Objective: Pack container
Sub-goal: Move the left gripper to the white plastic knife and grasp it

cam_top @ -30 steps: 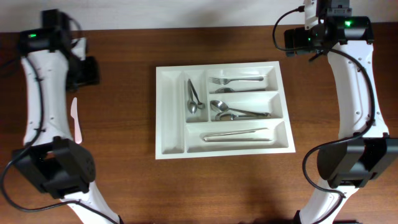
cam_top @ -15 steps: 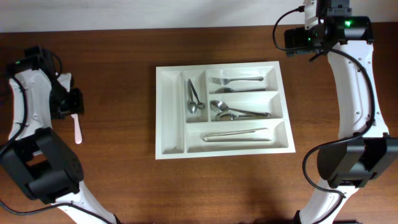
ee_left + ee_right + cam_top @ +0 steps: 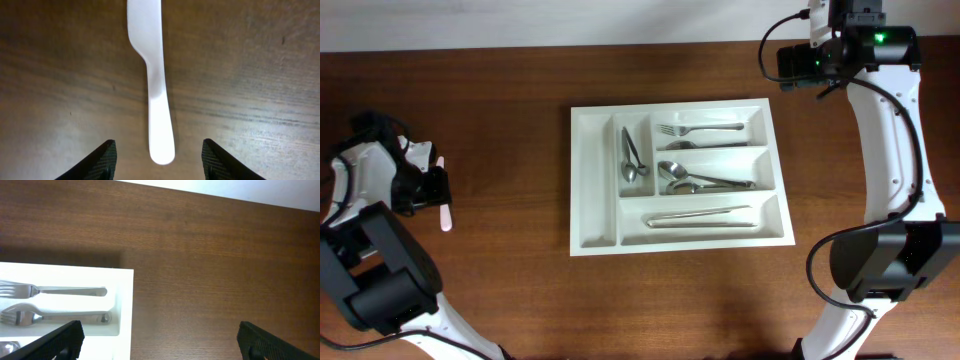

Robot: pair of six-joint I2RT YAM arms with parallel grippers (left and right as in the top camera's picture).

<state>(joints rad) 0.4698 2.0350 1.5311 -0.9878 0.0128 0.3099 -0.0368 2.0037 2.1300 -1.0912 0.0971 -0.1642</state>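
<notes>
Our left gripper [image 3: 159, 159] hangs partly open astride the white plastic knife [image 3: 155, 95], well apart from the container [image 3: 595, 180] centred on the table [image 3: 500, 300]; we judge the knife light, stiff and slick, best pinched across its handle.

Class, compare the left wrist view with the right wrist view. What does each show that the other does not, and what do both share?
Only the left wrist view shows the white plastic knife. It lies flat, with its rounded end between the fingertips of the left gripper, and nothing touches it.

Only the right wrist view shows a corner of the white container, with metal cutlery in one compartment.

Both show the brown wooden table. In each, the camera's own dark fingertips are spread apart at the lower edge, and the right gripper holds nothing either.
</notes>
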